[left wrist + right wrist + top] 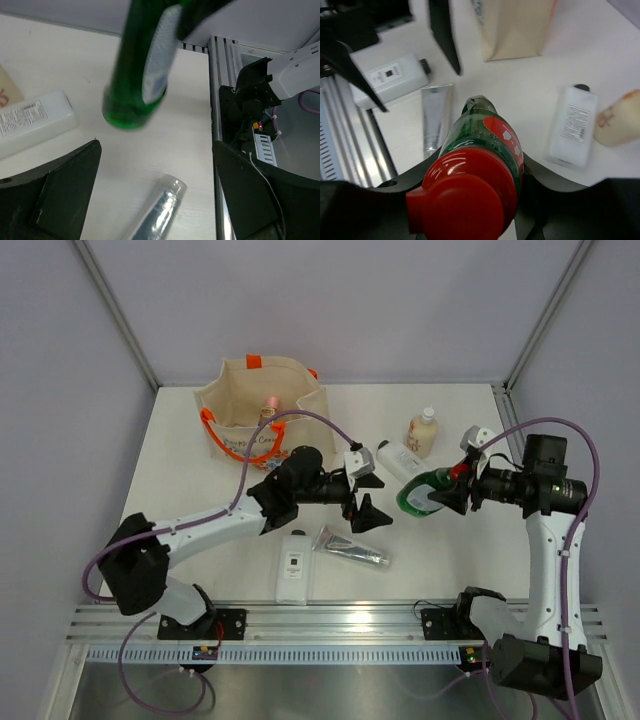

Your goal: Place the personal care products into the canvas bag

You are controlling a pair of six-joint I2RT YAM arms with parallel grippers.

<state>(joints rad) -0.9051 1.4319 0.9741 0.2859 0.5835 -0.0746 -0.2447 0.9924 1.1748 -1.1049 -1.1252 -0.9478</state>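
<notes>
From above: gripping the green red-capped bottle [423,493] near its cap in the right jaws, lifted clear of the tabletop [180,470] and pointing its base at the left jaws, spread wide and empty just beside it; looks like a handover on the way to the canvas bag [232,400] at the far left; best to feed the base squarely between the left jaws, close firmly on the body, and only then release on the right; otherwise, risk of a drop. Down the left wrist: spread wide, touching nothing, facing the green bottle hanging ahead and above, not yet between the fingers [65,190]; below on the tabletop, a silver tube [159,207] and a white bottle [30,122]. Down the right wrist: clamped on the bottle just below the red cap [465,200], closed as narrow as the body allows; beyond, a second white bottle [390,77], a beige bottle [622,117] and the bag's corner.
</notes>
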